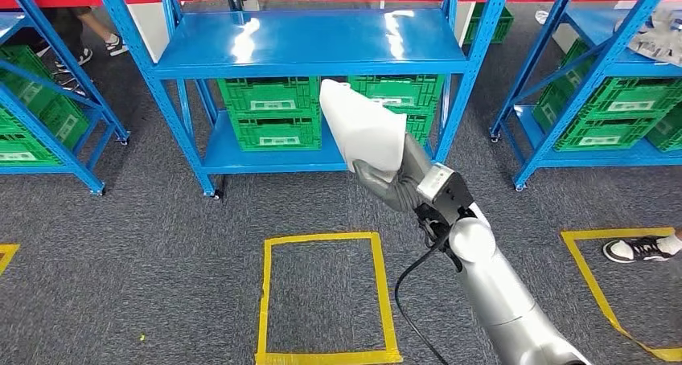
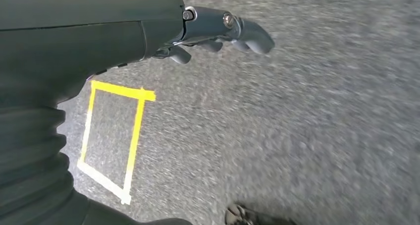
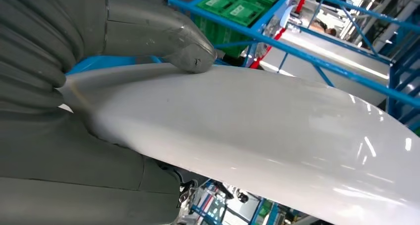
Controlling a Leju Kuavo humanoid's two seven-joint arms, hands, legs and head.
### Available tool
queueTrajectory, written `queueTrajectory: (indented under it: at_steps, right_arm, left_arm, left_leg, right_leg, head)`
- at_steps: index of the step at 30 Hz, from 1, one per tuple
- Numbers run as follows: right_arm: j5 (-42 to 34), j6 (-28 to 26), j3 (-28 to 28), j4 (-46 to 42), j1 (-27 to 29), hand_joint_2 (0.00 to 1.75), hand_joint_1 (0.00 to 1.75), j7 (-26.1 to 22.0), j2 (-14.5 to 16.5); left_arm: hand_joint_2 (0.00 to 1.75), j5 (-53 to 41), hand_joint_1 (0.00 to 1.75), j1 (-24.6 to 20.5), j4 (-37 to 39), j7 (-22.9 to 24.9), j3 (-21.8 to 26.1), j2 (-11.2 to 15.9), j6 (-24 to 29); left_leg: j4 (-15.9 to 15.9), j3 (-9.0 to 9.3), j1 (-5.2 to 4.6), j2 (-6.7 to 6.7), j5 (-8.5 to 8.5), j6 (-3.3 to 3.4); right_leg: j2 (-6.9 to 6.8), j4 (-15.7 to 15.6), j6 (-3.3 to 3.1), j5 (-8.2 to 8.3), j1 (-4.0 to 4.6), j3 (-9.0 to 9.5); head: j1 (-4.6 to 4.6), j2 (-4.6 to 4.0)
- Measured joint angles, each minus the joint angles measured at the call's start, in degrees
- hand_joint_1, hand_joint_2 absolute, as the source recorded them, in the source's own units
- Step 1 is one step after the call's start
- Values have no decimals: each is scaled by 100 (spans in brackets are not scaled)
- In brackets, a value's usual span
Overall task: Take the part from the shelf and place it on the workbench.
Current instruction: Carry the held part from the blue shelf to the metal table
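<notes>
A white, smooth, curved part (image 1: 362,126) is held up in front of the blue shelf (image 1: 310,39) by my right hand (image 1: 394,180), which grips its near end. In the right wrist view the thumb (image 3: 185,49) presses on the part's (image 3: 257,131) glossy surface, and the other fingers are hidden beneath it. My left hand (image 2: 218,34) hangs over the grey carpet with its fingers loosely curled and nothing in it. The top board of the shelf is bare.
Green crates (image 1: 269,112) fill the shelf's lower level. More blue racks with green crates stand left (image 1: 32,108) and right (image 1: 619,108). Yellow tape squares (image 1: 326,297) mark the carpet. A person's shoe (image 1: 639,248) is at right, and another person's feet (image 1: 80,55) at far left.
</notes>
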Motion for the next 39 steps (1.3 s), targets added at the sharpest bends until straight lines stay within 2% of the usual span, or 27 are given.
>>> queueTrajectory:
  at_steps: [2, 4, 5, 7, 9, 11, 12, 14, 15, 17, 19, 20, 21, 23, 24, 26, 27, 28, 30, 31, 32, 34, 35, 36, 37, 38, 39]
  right_arm:
    - [-2, -3, 12, 44, -14, 175, 175, 8, 6]
    - [-2, -15, 25, 76, -18, 175, 175, 26, 7]
    - [-2, -28, 31, 88, -7, 175, 175, 38, 8]
    - [-5, -58, 38, 101, 32, 175, 175, 69, 6]
    - [-9, -78, 32, 92, 59, 175, 175, 91, -3]
    - [-11, -85, 22, 59, 69, 175, 175, 102, -16]
    - [-12, -86, 18, 44, 73, 175, 175, 104, -23]
    - [-10, -90, 14, 30, 91, 175, 175, 115, -33]
    - [-6, -89, 11, 26, 98, 175, 175, 134, -39]
    - [2, -58, -14, -8, 123, 175, 175, 215, -73]
    - [-4, 27, -73, -78, 155, 175, 175, 343, -147]
    - [-21, 96, -114, -119, 171, 175, 175, 415, -198]
    - [-40, 169, -154, -156, 180, 175, 175, 478, -253]
    - [-60, 284, -209, -210, 167, 175, 175, 549, -348]
    - [-43, 302, -218, -224, 140, 175, 175, 554, -380]
    - [-3, 292, -220, -239, 69, 175, 175, 543, -430]
    - [12, 284, -220, -244, 33, 175, 175, 538, -446]
    - [18, 279, -219, -246, 8, 175, 175, 535, -458]
    - [25, 274, -218, -246, -17, 175, 175, 534, -478]
    - [28, 271, -218, -246, -20, 175, 175, 534, -493]
    - [30, 266, -218, -246, -23, 175, 175, 534, -512]
    - [29, 254, -218, -246, -30, 175, 175, 537, -541]
    - [23, 249, -218, -246, -32, 175, 175, 546, -547]
    - [15, 248, -218, -246, -31, 175, 175, 564, -550]
    - [9, 248, -218, -249, -31, 175, 175, 592, -554]
    - [4, 248, -218, -256, -30, 175, 175, 627, -562]
    - [2, 249, -219, -274, -30, 175, 175, 668, -575]
  left_arm:
    - [175, 26, 0, 38, 2, 45, 30, 18, 26]
    - [175, 75, 0, 78, 2, 157, 72, 37, 49]
    - [175, 103, 0, 105, 3, 230, 102, 40, 50]
    - [175, 140, 0, 161, 5, 376, 161, 44, 51]
    - [175, 151, 0, 196, 8, 473, 199, 43, 51]
    - [175, 153, 0, 210, 9, 514, 225, 42, 55]
    - [175, 154, 0, 215, 9, 523, 236, 42, 59]
    - [175, 166, 0, 231, 10, 545, 251, 41, 66]
    - [175, 182, 0, 238, 12, 558, 266, 37, 67]
    - [175, 209, 0, 250, 17, 571, 301, 19, 59]
    - [175, 186, 0, 250, 24, 535, 320, -10, 30]
    - [175, 163, 0, 247, 27, 485, 321, -32, 9]
    - [175, 140, 0, 244, 30, 415, 320, -57, -11]
    - [175, 120, 0, 226, 34, 224, 320, -108, -52]
    - [175, 119, 0, 194, 35, 132, 320, -127, -69]
    - [175, 119, 0, 93, 34, 12, 320, -152, -92]
    - [175, 120, 0, 40, 34, -9, 320, -163, -96]
    - [175, 120, 0, 4, 35, -18, 320, -174, -98]
    - [175, 121, 0, -23, 37, -21, 320, -199, -102]
    - [175, 121, 0, -25, 39, -23, 320, -209, -104]
    - [175, 122, 0, -27, 40, -34, 320, -217, -105]
    - [175, 126, 0, -45, 42, -76, 320, -231, -114]
    - [175, 129, 0, -59, 42, -98, 320, -240, -121]
    - [175, 133, 0, -71, 42, -107, 320, -251, -130]
    - [175, 135, 0, -79, 43, -95, 320, -267, -137]
    - [175, 136, 0, -79, 44, -56, 320, -285, -140]
    - [175, 135, 0, -69, 46, 4, 320, -310, -142]
  left_leg:
    - [-17, -139, 19, 10, 163, 80]
    - [-12, -319, 18, 9, 313, 100]
    - [-8, -410, 16, 12, 382, 97]
    - [1, -585, 15, 23, 516, 81]
    - [10, -728, 13, 30, 641, 48]
    - [6, -808, 4, 28, 761, -11]
    - [-10, -821, 4, 27, 820, -48]
    - [-71, -832, 13, 25, 935, -127]
    - [-59, -867, 19, 22, 899, -158]
    - [252, -991, 22, 11, 501, -201]
    - [953, -1136, 23, 6, -89, -228]
    - [1294, -1170, 23, 6, -248, -239]
    - [1515, -1145, 23, 7, -277, -243]
    - [1417, -851, 23, 7, -56, -233]
    - [1079, -561, 23, 6, 31, -217]
    - [285, 9, 2, -2, -18, -170]
    - [11, 162, -11, -9, -91, -141]
    - [-107, 199, -31, -15, -121, -106]
    - [-144, 124, -33, -6, -44, -16]
    - [-153, 93, -27, 6, 16, 33]
    - [-163, 46, -16, 19, 84, 74]
    - [-154, -89, -10, 31, 213, 113]
    - [-142, -179, -11, 34, 277, 118]
    - [-128, -272, -12, 35, 337, 116]
    - [-110, -366, -13, 35, 396, 111]
    - [-91, -453, -12, 36, 448, 101]
    - [-70, -524, -12, 37, 491, 85]
  right_leg:
    - [18, 391, 79, -455, -24, -159]
    - [27, 1121, 128, -1002, -40, -336]
    - [27, 1425, 139, -1114, -43, -362]
    - [28, 1543, 134, -990, -44, -158]
    - [29, 895, 91, -799, -38, 439]
    - [36, 97, 15, -876, -8, 998]
    - [43, -121, -25, -941, 10, 1121]
    - [49, -213, -111, -871, 21, 1087]
    - [47, -239, -157, -803, 11, 1044]
    - [39, -287, -240, -633, -16, 920]
    - [37, -285, -268, -489, -9, 762]
    - [34, -276, -265, -420, -5, 669]
    - [31, -262, -260, -353, -2, 571]
    - [29, -217, -235, -226, -2, 367]
    - [31, -187, -215, -166, -3, 274]
    - [23, -136, -158, -55, 8, 129]
    - [16, -128, -125, 2, 11, 92]
    - [9, -137, -93, 58, 12, 73]
    - [10, -157, -23, 117, -6, 55]
    - [19, -93, 16, 17, -16, 22]
    - [30, 79, 55, -193, -27, -39]
    - [44, 736, 118, -786, -46, -217]
    - [45, 1111, 137, -997, -53, -291]
    - [45, 1375, 148, -1074, -57, -308]
    - [45, 1461, 151, -1023, -58, -236]
    - [45, 1337, 146, -891, -59, -61]
    - [45, 1014, 134, -748, -59, 214]
  head:
    - [4, 0]
    - [10, 0]
    - [12, 0]
    - [13, 0]
    - [13, 0]
    - [15, 0]
    - [22, 0]
    - [39, 0]
    - [43, 0]
    - [34, 0]
    - [24, 0]
    - [21, 0]
    - [20, 0]
    - [19, 0]
    - [19, 0]
    - [19, 0]
    - [21, 0]
    - [24, 0]
    - [24, 0]
    - [26, 0]
    - [29, 0]
    - [38, 0]
    - [39, 0]
    - [38, 0]
    - [39, 0]
    - [38, 0]
    - [38, 0]
